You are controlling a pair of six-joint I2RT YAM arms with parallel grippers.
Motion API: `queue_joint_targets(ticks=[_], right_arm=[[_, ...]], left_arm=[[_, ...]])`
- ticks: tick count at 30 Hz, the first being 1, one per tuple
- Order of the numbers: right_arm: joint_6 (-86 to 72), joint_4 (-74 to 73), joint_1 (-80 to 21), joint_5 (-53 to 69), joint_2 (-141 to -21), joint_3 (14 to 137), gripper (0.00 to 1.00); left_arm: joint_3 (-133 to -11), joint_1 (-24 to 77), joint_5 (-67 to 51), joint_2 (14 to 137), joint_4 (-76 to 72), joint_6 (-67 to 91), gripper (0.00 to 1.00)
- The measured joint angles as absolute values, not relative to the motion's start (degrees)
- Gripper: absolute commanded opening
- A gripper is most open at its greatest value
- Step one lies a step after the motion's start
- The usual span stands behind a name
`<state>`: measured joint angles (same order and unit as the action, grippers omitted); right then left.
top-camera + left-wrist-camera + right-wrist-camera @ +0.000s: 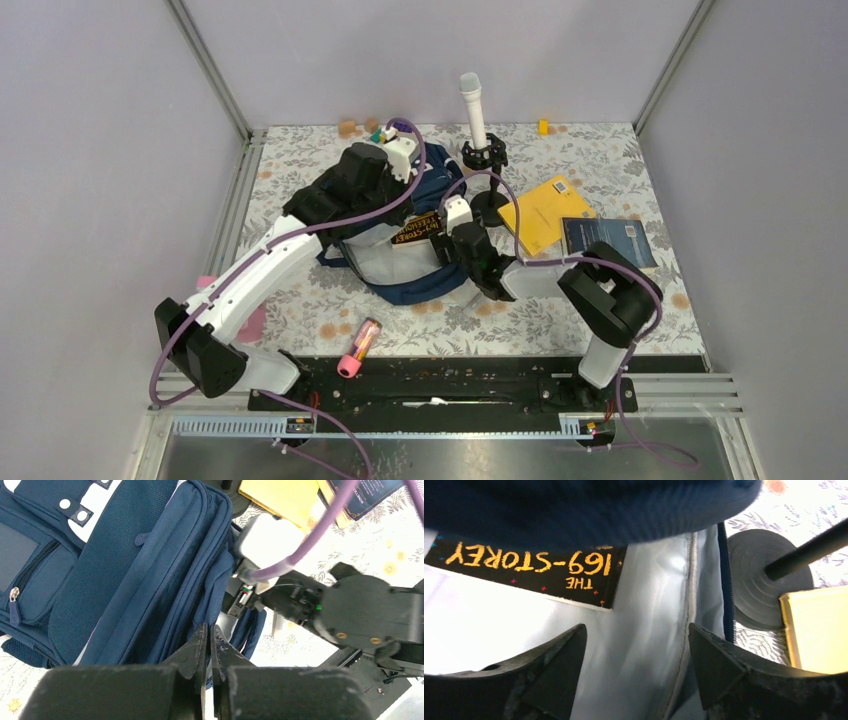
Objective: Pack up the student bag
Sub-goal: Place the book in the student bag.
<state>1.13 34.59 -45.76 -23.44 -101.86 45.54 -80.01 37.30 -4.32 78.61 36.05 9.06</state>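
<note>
The student bag (428, 290), navy with grey lining, lies mid-table with its flap raised. My left gripper (392, 205) is above its far side; in the left wrist view the jaws (209, 630) stand pressed together on the edge of the navy fabric (125, 570). My right gripper (441, 246) is open inside the bag's mouth, its fingers spread over the grey lining (649, 605). A black book with yellow "THE 169-STOREY" lettering (534, 565) lies inside the bag, partly under the flap; it also shows in the top view (415, 232).
A white microphone (472, 105) stands on a black stand whose round base (764, 575) sits just right of the bag. A yellow book (545, 212) and a dark blue book (607, 238) lie to the right. A pink tube (360, 347) lies near the front edge.
</note>
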Motion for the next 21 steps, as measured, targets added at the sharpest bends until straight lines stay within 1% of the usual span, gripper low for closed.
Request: queue_joint_targets(ticks=[3, 9, 12, 16, 21], right_arm=[[0.0, 34.7, -45.8, -23.3, -97.3, 42.8, 0.92], [-2.8, 31.1, -45.8, -22.1, -83.3, 38.1, 0.98], [-3.5, 27.6, -45.8, -21.3, -76.4, 36.7, 1.00], [-4.1, 23.7, -45.8, -21.5, -65.0, 31.6, 1.00], [-4.3, 14.5, -45.8, -23.6, -55.7, 29.5, 1.00]], left_arm=[[-80.0, 37.3, -4.0, 78.6, 36.4, 9.1, 0.00], [-80.0, 37.4, -1.6, 78.6, 36.6, 9.1, 0.00], [-80.0, 37.4, -0.9, 78.6, 36.5, 9.1, 0.00], [-80.0, 37.5, -0.2, 78.7, 36.4, 9.1, 0.00], [-80.0, 37.5, 1.4, 79.1, 36.3, 9.1, 0.00]])
